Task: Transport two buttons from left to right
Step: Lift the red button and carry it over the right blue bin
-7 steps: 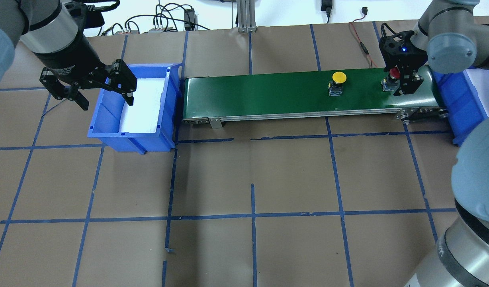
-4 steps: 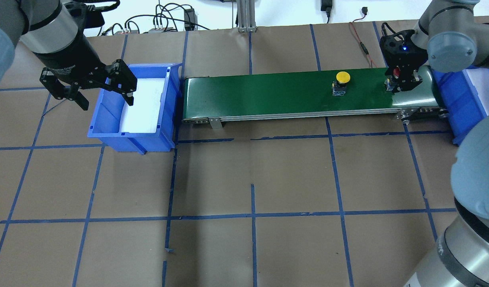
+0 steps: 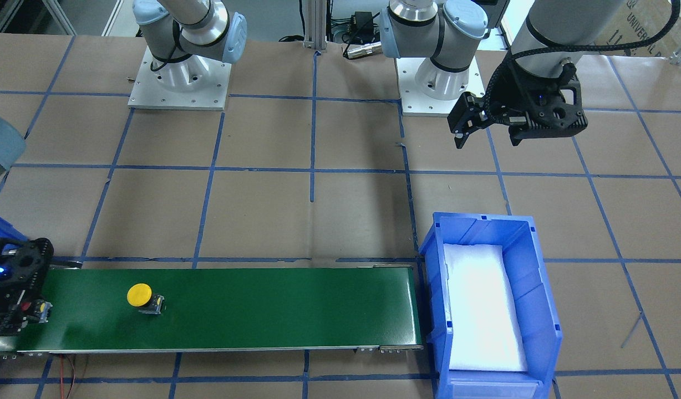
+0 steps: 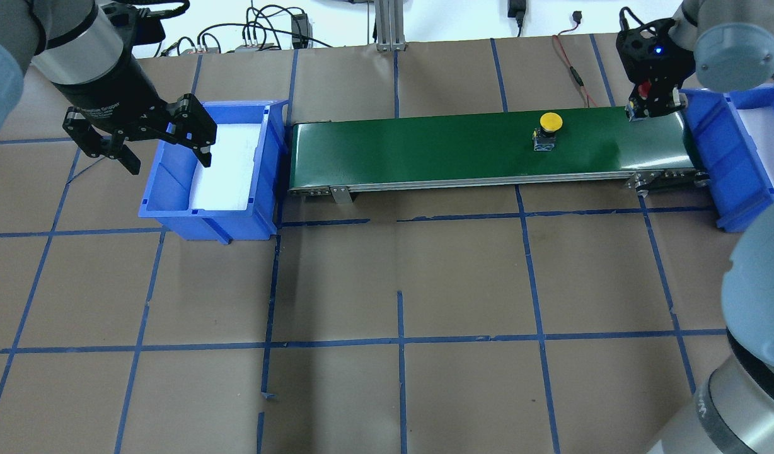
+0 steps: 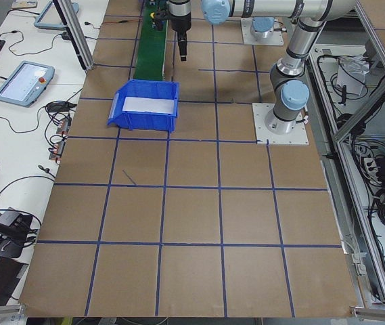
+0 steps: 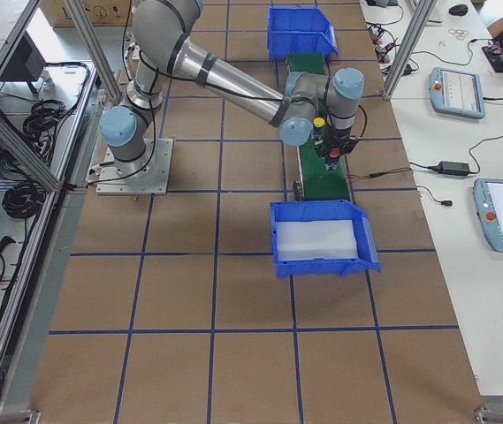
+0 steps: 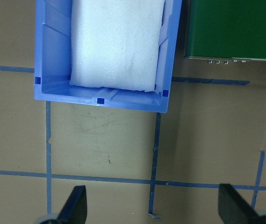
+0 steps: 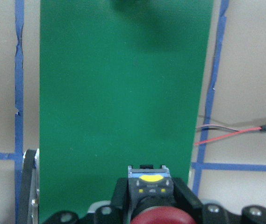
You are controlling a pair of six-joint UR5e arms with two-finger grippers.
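Note:
My right gripper (image 4: 650,104) is shut on the red button (image 4: 643,91) and holds it above the right end of the green conveyor belt (image 4: 425,145), beside the right blue bin (image 4: 708,135). In the right wrist view the red cap (image 8: 160,215) and its base (image 8: 150,183) sit between the fingers (image 8: 185,197). The yellow button (image 4: 551,121) stands upright on the belt, left of that gripper; it also shows in the front view (image 3: 139,295). My left gripper (image 4: 169,161) is open and empty, high over the table in front of the left blue bin (image 4: 173,214).
Both bins hold a white foam pad. A red wire (image 4: 576,69) lies on the table behind the belt's right end. Cables and a metal post (image 4: 387,25) line the far edge. Brown paper with blue tape lines covers the table (image 4: 399,284).
My right gripper shut on the red button, lifted it off the belt and moved back and right toward the right bin. The yellow button rode slightly right on the belt. The left arm stayed still.

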